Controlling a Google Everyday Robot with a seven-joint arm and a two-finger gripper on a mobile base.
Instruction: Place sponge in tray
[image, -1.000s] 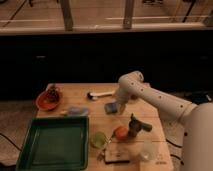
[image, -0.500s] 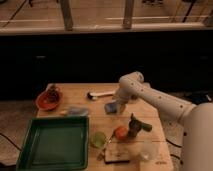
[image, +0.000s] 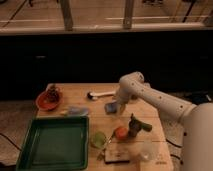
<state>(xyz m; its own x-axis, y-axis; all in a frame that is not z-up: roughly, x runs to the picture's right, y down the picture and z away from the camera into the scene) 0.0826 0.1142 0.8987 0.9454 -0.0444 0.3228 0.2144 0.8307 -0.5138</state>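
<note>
I've got my gripper (image: 117, 106) dropped low beside the blue sponge (image: 110, 107) to go for the pick, sponge sitting mid-table, well apart from the green tray (image: 50, 145) front-left, though I cannot tell if I'm gripping it, and no writing reads anywhere.

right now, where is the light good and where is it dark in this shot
Camera view: the wooden table is warmly lit, the wall behind it almost black, with a pale bright band across the top. The gripper, at the blue sponge mid-table, sits in the lit area.
</note>
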